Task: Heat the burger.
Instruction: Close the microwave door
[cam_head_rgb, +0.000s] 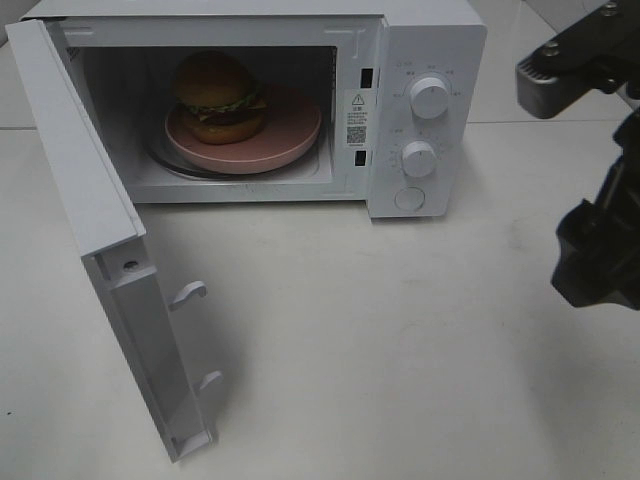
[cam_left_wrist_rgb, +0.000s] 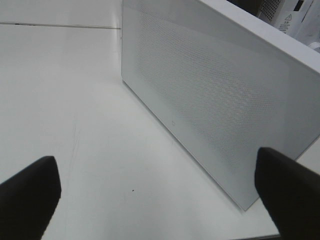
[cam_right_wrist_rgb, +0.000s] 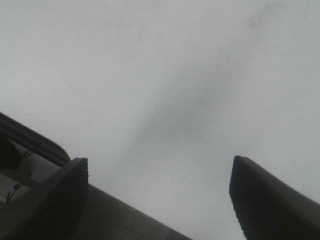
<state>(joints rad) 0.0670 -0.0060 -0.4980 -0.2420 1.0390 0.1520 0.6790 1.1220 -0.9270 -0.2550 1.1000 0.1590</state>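
Inside the microwave (cam_head_rgb: 425, 40), at the back of the white table (cam_head_rgb: 380, 350), the burger (cam_head_rgb: 220, 95) sits on a pink plate (cam_head_rgb: 290, 135), toward that plate's left side as the high view shows it. The plate rests on the glass turntable (cam_head_rgb: 180, 165). The door (cam_head_rgb: 90, 180) is wide open, swung out to the left, its two latch hooks facing the middle of the table. Two dials (cam_head_rgb: 429, 98) and a round button (cam_head_rgb: 409, 198) occupy the panel on the right.

Left gripper (cam_left_wrist_rgb: 159, 200): jaws spread wide and empty, facing the door's perforated outer face, apart from it.

Right gripper (cam_right_wrist_rgb: 160, 197): jaws spread and empty, over bare table. The right arm (cam_head_rgb: 598, 250) is at the right edge of the high view, well apart from the microwave.
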